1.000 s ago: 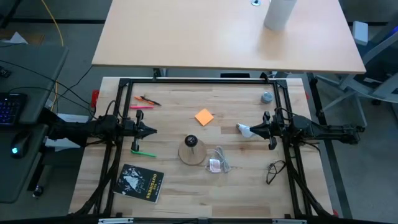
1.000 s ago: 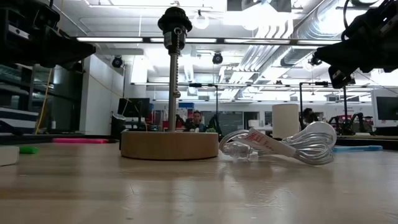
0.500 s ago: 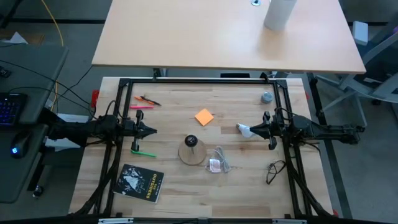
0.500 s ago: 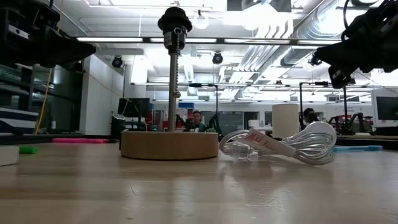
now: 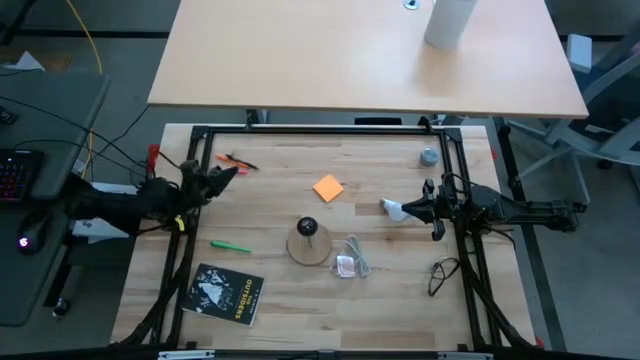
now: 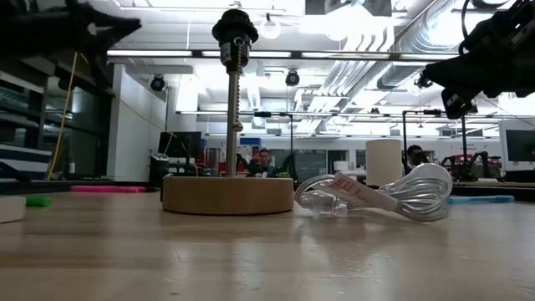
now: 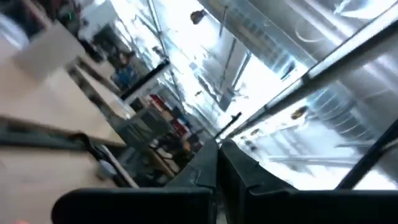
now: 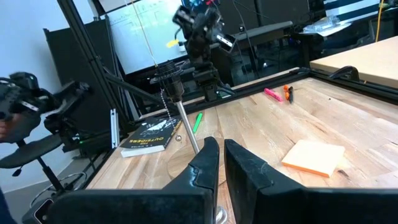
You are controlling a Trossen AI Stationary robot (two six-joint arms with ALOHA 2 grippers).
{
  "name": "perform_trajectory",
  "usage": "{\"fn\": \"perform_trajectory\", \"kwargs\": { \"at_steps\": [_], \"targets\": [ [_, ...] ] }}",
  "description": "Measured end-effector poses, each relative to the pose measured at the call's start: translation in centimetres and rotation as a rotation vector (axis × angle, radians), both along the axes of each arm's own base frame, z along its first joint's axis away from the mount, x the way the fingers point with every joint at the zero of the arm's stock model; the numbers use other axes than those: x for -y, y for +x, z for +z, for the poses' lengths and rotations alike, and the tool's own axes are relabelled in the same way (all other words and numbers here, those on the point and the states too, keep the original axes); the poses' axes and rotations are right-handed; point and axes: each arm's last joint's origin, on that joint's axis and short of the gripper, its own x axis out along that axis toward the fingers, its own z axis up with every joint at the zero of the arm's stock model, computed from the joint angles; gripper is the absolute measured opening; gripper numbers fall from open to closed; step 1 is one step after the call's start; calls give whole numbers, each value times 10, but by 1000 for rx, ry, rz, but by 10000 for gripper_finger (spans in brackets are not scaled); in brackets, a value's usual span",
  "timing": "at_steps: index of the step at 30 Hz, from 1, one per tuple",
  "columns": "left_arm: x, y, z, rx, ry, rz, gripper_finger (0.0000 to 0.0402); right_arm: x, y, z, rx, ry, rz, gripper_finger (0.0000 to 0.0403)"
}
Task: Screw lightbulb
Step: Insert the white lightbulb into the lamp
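The lightbulb [image 5: 392, 208], small and white, lies on the table right of centre. My right gripper [image 5: 406, 210] is shut and hangs high over the table just right of it, fingers pointing toward the table's left. It also shows in the low view [image 6: 456, 79] and in its wrist view [image 8: 217, 149]. The lamp stands on its tan round wooden base [image 5: 308, 247], with the black socket [image 6: 234, 27] on top of a rod. My left gripper [image 5: 230, 172] is shut, raised at the far left, tilted up, and empty. It also shows in the low view [image 6: 113, 29].
An orange note [image 5: 328, 187] lies far of the lamp. A coiled white cord with a packet [image 5: 350, 260] lies right of the base. Pens [image 5: 235, 162] and a green marker [image 5: 230, 245] lie at the left. There is also a book [image 5: 227, 293], a grey round thing [image 5: 428, 156] and a black cable [image 5: 442, 272].
My left gripper has swung from beside the lamp toward the table's far-left corner. It has risen and tipped upward, so its wrist view now looks at the ceiling. The green marker below it now shows in full.
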Motion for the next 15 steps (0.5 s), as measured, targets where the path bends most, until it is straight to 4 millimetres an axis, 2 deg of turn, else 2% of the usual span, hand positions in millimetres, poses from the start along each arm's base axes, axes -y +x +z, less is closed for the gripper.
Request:
{"fn": "perform_trajectory", "kwargs": {
  "at_steps": [2, 5, 8, 11, 15],
  "targets": [
    [2, 7, 18, -3, 22, -47, 1, 0, 0, 0, 0, 0, 0, 21],
    [4, 24, 49, -65, 167, -51, 1, 0, 0, 0, 0, 0, 0, 21],
    [5, 47, 80, -136, 326, 9, 1, 0, 0, 0, 0, 0, 0, 21],
    [1, 73, 103, -209, 440, 93, 1, 0, 0, 0, 0, 0, 0, 21],
    [-10, 99, 131, -226, 437, 192, 1, 0, 0, 0, 0, 0, 0, 21]
  ]
}}
